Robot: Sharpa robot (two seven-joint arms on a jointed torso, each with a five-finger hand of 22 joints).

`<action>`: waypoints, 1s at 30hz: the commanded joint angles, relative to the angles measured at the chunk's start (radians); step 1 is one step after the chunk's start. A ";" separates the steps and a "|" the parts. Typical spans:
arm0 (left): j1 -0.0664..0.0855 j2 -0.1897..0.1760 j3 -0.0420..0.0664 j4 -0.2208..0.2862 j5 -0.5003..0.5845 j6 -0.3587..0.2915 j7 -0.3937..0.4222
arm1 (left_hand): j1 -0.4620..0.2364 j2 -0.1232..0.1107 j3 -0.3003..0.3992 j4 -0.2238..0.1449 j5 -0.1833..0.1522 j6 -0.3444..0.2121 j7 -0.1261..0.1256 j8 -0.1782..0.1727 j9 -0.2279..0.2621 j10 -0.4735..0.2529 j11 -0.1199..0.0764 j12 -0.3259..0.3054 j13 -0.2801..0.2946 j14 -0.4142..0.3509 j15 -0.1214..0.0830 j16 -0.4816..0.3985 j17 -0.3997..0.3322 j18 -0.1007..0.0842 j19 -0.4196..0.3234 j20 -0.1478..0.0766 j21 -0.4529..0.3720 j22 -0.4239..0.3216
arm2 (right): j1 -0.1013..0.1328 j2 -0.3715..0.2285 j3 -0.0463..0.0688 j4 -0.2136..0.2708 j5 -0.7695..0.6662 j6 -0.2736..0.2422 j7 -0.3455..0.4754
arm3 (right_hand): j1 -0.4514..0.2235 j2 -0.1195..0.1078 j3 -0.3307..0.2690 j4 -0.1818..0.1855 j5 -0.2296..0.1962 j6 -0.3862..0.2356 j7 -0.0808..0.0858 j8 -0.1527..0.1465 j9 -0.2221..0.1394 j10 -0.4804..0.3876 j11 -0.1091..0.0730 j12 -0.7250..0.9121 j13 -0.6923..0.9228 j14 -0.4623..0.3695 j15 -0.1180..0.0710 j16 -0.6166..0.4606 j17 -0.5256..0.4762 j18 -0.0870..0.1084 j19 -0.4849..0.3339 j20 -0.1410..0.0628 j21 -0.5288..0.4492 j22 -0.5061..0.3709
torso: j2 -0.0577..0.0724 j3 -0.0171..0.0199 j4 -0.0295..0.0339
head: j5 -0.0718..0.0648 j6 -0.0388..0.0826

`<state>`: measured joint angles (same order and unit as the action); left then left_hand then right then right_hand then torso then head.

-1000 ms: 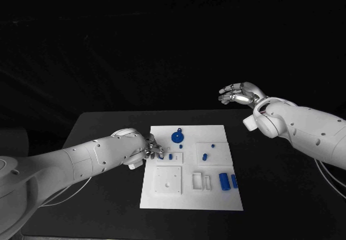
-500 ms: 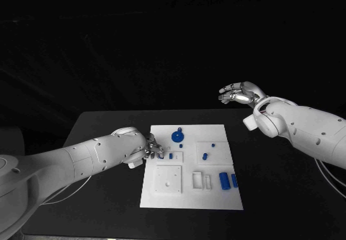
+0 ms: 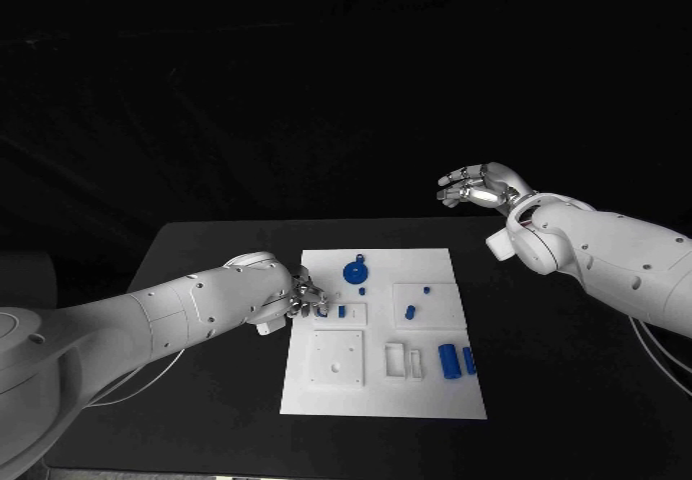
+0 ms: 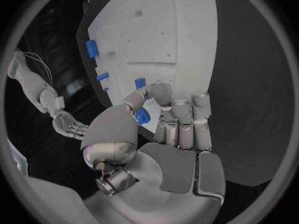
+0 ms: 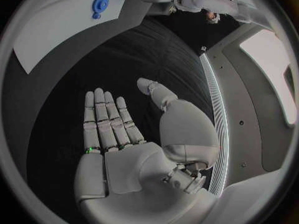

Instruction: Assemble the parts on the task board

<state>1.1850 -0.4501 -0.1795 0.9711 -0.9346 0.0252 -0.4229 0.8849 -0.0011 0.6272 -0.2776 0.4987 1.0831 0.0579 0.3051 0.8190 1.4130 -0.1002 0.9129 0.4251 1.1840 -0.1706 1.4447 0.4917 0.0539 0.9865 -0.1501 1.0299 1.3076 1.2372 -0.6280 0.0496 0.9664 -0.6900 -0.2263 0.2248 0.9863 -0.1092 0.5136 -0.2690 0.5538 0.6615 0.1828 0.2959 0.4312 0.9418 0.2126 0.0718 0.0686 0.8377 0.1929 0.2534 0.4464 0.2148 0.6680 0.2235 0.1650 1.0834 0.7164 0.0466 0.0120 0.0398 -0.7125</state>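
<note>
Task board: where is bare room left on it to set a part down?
The task board is bare along its near edge, below the square plate and the blue blocks, and at its far right corner beyond the blue disc. It is crowded mid-board, where the left hand holds a blue part.

We see the white rectangular task board (image 3: 433,400) lying in the middle of the black surface (image 3: 202,250). On its far part sits the blue round disc part (image 3: 353,271); two blue block parts (image 3: 456,361) lie near its right edge. Our left robot hand (image 3: 304,298) rests at the board's left edge, pinching a small blue part (image 4: 142,116). Our right robot hand (image 3: 480,186) hangs beyond the surface's far right.
</note>
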 commanded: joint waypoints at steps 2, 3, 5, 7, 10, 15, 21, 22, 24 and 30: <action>-0.003 0.006 -0.002 -0.011 0.024 0.029 -0.012 | -0.005 0.014 0.011 -0.009 0.015 0.096 -0.053 0.003 0.001 -0.002 -0.007 0.005 0.001 0.030 -0.038 0.004 0.001 -0.004 0.009 -0.123 0.007 0.014 | 0.000 0.001 0.000 0.001 -0.007 0.017 0.011 | 0.009 -0.001 0.000 -0.005 -0.002 0.008 0.039 0.006 -0.002 -0.004 0.006 -0.005 -0.001 -0.007 0.003 -0.006 -0.001 0.002 -0.006 0.002 -0.004 0.001 | 0.000 0.0000 -0.0008 | 0.001 0.001; -0.003 0.007 -0.002 -0.014 0.028 0.031 -0.012 | -0.007 0.016 0.011 -0.009 0.013 0.097 -0.053 0.003 0.001 -0.002 -0.007 0.006 0.002 0.030 -0.039 0.004 0.001 -0.004 0.009 -0.123 0.007 0.014 | -0.001 0.001 0.000 0.001 -0.007 0.017 0.010 | 0.009 -0.001 0.000 -0.006 -0.002 0.008 0.038 0.006 -0.002 -0.004 0.006 -0.005 -0.001 -0.007 0.003 -0.006 -0.001 0.002 -0.006 0.002 -0.004 0.001 | 0.000 -0.0003 -0.0007 | 0.001 0.001; -0.003 0.011 -0.002 -0.023 0.056 0.033 -0.018 | -0.009 0.019 0.011 -0.009 0.009 0.097 -0.054 0.003 0.002 -0.002 -0.007 0.006 0.002 0.030 -0.039 0.004 0.002 -0.004 0.009 -0.123 0.007 0.014 | -0.001 0.001 0.000 0.001 -0.017 0.017 0.010 | 0.010 -0.001 0.000 -0.006 -0.002 0.008 0.038 0.006 -0.002 -0.004 0.006 -0.005 -0.001 -0.007 0.003 -0.006 -0.001 0.002 -0.006 0.002 -0.004 0.001 | 0.000 -0.0007 -0.0013 | -0.001 -0.001; -0.002 0.015 -0.002 -0.033 0.069 0.055 -0.021 | -0.015 0.025 0.010 -0.009 -0.004 0.097 -0.054 0.002 0.002 -0.003 -0.007 0.007 0.003 0.030 -0.039 0.005 0.002 -0.004 0.008 -0.123 0.007 0.014 | -0.001 0.001 0.000 0.001 -0.020 0.019 0.009 | 0.025 0.003 0.006 -0.012 -0.008 0.006 0.037 0.006 -0.003 -0.004 0.006 -0.005 -0.001 -0.007 0.003 -0.006 -0.003 0.002 -0.007 0.002 -0.007 0.004 | 0.000 -0.0006 -0.0010 | -0.001 -0.002; -0.001 0.020 -0.002 -0.044 0.091 0.082 -0.031 | -0.020 0.033 0.011 -0.010 -0.011 0.096 -0.054 0.002 0.003 -0.004 -0.007 0.008 0.004 0.029 -0.039 0.005 0.003 -0.004 0.006 -0.122 0.007 0.015 | -0.001 0.001 0.000 0.002 -0.020 0.020 0.009 | 0.050 0.003 0.018 -0.015 -0.028 0.006 0.034 0.006 -0.006 -0.004 0.007 -0.005 -0.001 -0.009 0.004 -0.007 -0.006 0.001 -0.007 0.002 -0.011 0.008 | 0.000 0.0002 -0.0010 | -0.001 -0.004; 0.003 0.033 -0.002 -0.074 0.147 0.160 -0.055 | -0.024 0.039 0.012 -0.011 -0.011 0.096 -0.054 0.001 0.004 -0.004 -0.007 0.009 0.004 0.028 -0.039 0.005 0.004 -0.004 0.004 -0.122 0.008 0.015 | -0.001 0.001 0.000 0.004 -0.039 0.023 0.004 | 0.060 0.000 0.023 -0.017 -0.031 0.004 0.033 0.005 -0.007 -0.005 0.007 -0.006 -0.001 -0.010 0.005 -0.008 -0.008 0.000 -0.008 0.002 -0.014 0.010 | 0.000 -0.0002 -0.0010 | -0.001 -0.007; 0.005 0.038 -0.002 -0.082 0.136 0.161 -0.053 | -0.025 0.039 0.015 -0.013 -0.008 0.095 -0.053 0.001 0.005 -0.005 -0.007 0.009 0.004 0.026 -0.038 0.006 0.004 -0.004 0.000 -0.121 0.008 0.017 | -0.001 0.001 0.000 0.003 -0.039 0.023 0.004 | 0.090 -0.011 0.030 -0.020 -0.033 0.005 0.032 0.006 -0.009 -0.009 0.008 -0.006 -0.001 -0.013 0.006 -0.010 -0.012 -0.001 -0.012 0.002 -0.021 0.015 | 0.000 -0.0008 0.0001 | -0.003 -0.008; 0.005 0.038 -0.002 -0.081 0.129 0.163 -0.052 | -0.025 0.039 0.015 -0.013 -0.007 0.095 -0.053 0.001 0.006 -0.005 -0.007 0.009 0.004 0.026 -0.038 0.006 0.004 -0.004 0.000 -0.121 0.008 0.017 | -0.002 0.001 0.000 0.003 -0.039 0.024 0.004 | 0.091 -0.012 0.030 -0.020 -0.033 0.005 0.032 0.006 -0.009 -0.009 0.008 -0.006 -0.001 -0.013 0.006 -0.010 -0.012 -0.001 -0.012 0.002 -0.021 0.015 | -0.001 -0.0009 -0.0002 | -0.002 -0.008; 0.005 0.039 -0.002 -0.080 0.122 0.164 -0.050 | -0.025 0.038 0.016 -0.014 -0.007 0.095 -0.053 0.001 0.006 -0.005 -0.007 0.010 0.004 0.026 -0.037 0.006 0.005 -0.004 0.000 -0.121 0.008 0.017 | -0.002 0.001 0.000 0.003 -0.039 0.024 0.004 | 0.091 -0.012 0.029 -0.020 -0.033 0.005 0.032 0.006 -0.009 -0.009 0.008 -0.006 -0.001 -0.013 0.006 -0.010 -0.013 -0.002 -0.012 0.003 -0.021 0.015 | 0.000 -0.0007 0.0001 | -0.003 -0.009; 0.005 0.037 -0.002 -0.067 0.074 0.144 -0.040 | -0.023 0.036 0.017 -0.014 -0.005 0.095 -0.054 0.001 0.007 -0.005 -0.007 0.010 0.005 0.026 -0.037 0.008 0.005 -0.004 -0.001 -0.122 0.009 0.017 | -0.004 0.002 0.000 0.002 -0.039 0.025 0.005 | 0.090 -0.012 0.028 -0.018 -0.033 0.005 0.032 0.006 -0.009 -0.009 0.009 -0.006 -0.001 -0.014 0.007 -0.010 -0.013 -0.002 -0.012 0.003 -0.022 0.016 | -0.001 -0.0006 0.0012 | -0.003 -0.008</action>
<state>1.1986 -0.4156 -0.1771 0.8955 -0.8290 0.1362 -0.4528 0.8572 0.0266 0.6250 -0.2798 0.4849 1.0832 0.0579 0.2994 0.8240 1.4100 -0.1028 0.9176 0.4284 1.1840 -0.1707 1.4484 0.4962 0.0539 0.9865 -0.1501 1.0336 1.3080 1.2339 -0.6273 0.0496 0.9671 -0.7176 -0.2176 0.2225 1.0679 -0.1224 0.5385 -0.2883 0.5267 0.6615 0.1828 0.2958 0.4235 0.9346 0.2199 0.0718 0.0687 0.8306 0.2000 0.2496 0.4349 0.2083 0.6643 0.2272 0.1496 1.0982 0.7159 0.0460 0.0126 0.0363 -0.7210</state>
